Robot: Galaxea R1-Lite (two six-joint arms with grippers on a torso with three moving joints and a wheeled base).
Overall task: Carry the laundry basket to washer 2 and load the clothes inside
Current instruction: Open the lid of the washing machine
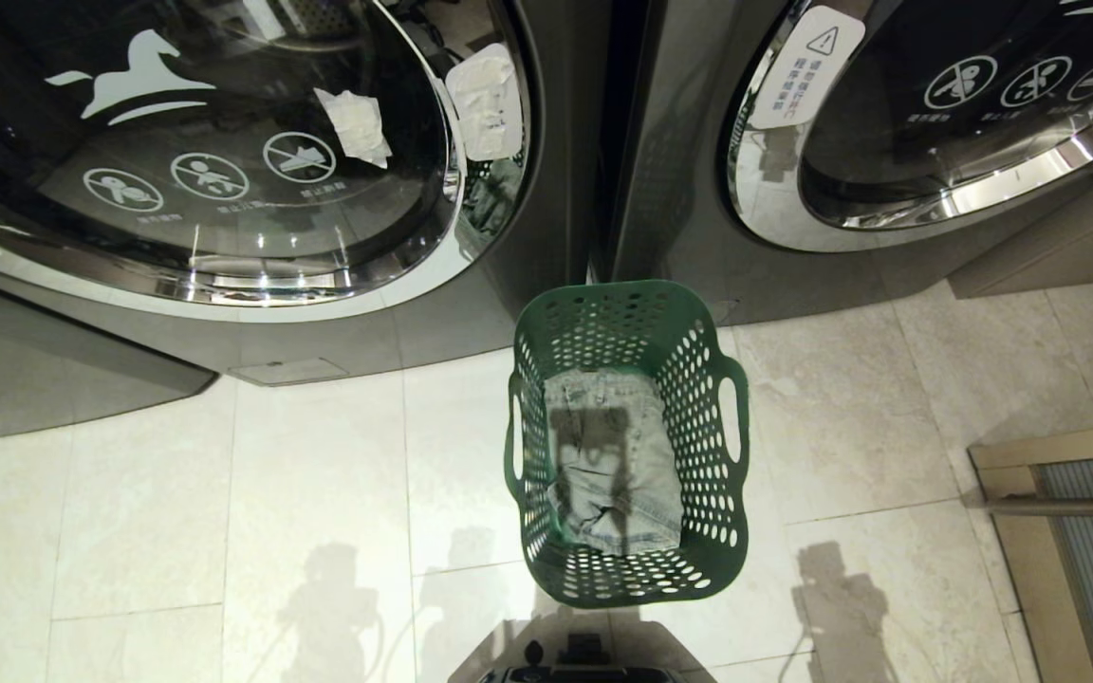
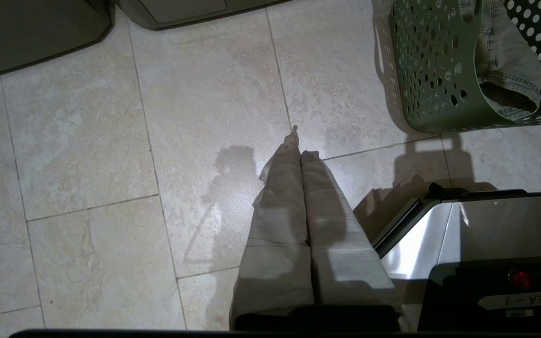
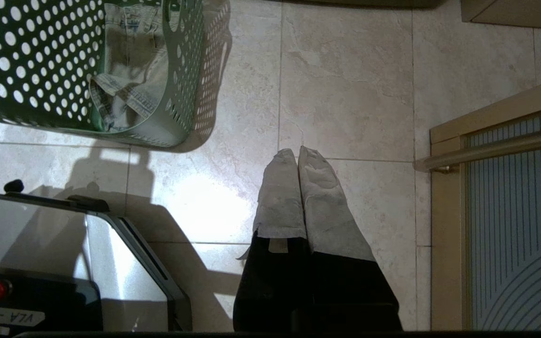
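Observation:
The dark green laundry basket [image 1: 715,455] stands on the tiled floor just in front of my base, with the pale denim clothes [image 1: 613,465] folded inside it. Behind it stand two dark grey front-loading washers, one on the left [image 1: 471,313] and one on the right [image 1: 689,237]. No numeral shows, so I cannot tell which is washer 2. Neither arm appears in the head view. My left gripper [image 2: 301,145] hangs shut and empty over bare tiles, beside the basket [image 2: 430,70] and clothes [image 2: 505,61]. My right gripper [image 3: 297,155] is shut and empty on the other side of the basket [image 3: 26,61].
The top of my base [image 1: 575,669] shows at the near edge, just this side of the basket. A wood-framed panel with a metal rail [image 1: 1068,503] stands to the right. Both round washer doors are closed. Floor tiles lie open on either side of the basket.

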